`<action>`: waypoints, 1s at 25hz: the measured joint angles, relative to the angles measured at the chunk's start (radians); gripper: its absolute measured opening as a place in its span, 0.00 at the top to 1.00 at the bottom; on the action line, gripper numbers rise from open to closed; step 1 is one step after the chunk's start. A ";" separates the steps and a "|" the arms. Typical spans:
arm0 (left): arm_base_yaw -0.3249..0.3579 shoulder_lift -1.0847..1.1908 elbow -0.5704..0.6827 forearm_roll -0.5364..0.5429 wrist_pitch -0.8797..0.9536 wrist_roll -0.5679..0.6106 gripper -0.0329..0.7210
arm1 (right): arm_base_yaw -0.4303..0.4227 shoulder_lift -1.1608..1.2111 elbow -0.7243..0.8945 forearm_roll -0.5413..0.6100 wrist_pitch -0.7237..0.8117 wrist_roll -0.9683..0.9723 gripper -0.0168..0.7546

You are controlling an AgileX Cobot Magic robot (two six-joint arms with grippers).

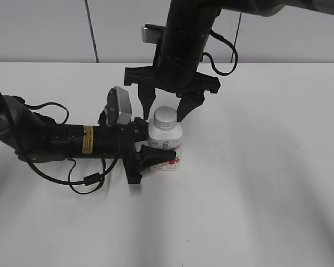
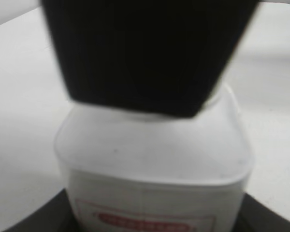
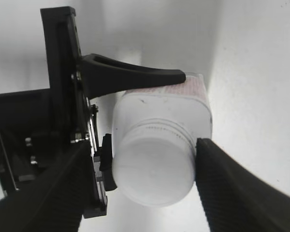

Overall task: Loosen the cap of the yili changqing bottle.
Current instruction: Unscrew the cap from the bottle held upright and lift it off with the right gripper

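1. The bottle stands upright on the white worktop, a little left of centre in the exterior view, its cap on top at 12 o'clock.
2. The left gripper comes in from 9 o'clock, lying low along the worktop. Its jaws are clamped on the bottle's squarish body; one finger presses the labelled face in the right wrist view.
3. The right gripper hangs from above with its jaws apart, one finger on each side of the cap. In the right wrist view the finger at 3 o'clock looks to be touching the cap's edge; the other side I cannot tell.
4. Handling, as I judge it: small, light, thin white plastic, so the body may flex or twist under the turn. The flat sides give the left jaws a firm hold against rotation.
5. The cap is smooth, round and shallow, likely slippery. Best gripped square across its rim, low enough to bite, then turned.
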 joint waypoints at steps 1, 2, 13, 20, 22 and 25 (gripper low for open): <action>0.000 0.000 0.000 0.000 0.000 0.000 0.46 | 0.000 0.000 0.000 -0.001 -0.001 0.000 0.31; 0.000 0.000 0.000 0.000 0.000 0.000 0.46 | 0.000 0.000 0.000 -0.001 -0.001 0.001 0.31; 0.000 0.000 0.000 0.000 0.000 0.000 0.46 | 0.000 0.000 0.000 -0.011 0.014 0.000 0.42; 0.000 0.000 0.000 0.000 0.006 0.000 0.46 | 0.000 0.000 0.000 -0.023 0.017 0.000 0.47; 0.000 0.000 0.000 0.000 0.006 0.000 0.46 | 0.000 0.000 0.000 -0.023 0.017 -0.004 0.47; 0.000 0.000 0.000 -0.001 0.007 0.000 0.46 | 0.000 0.000 0.000 -0.023 0.015 -0.046 0.47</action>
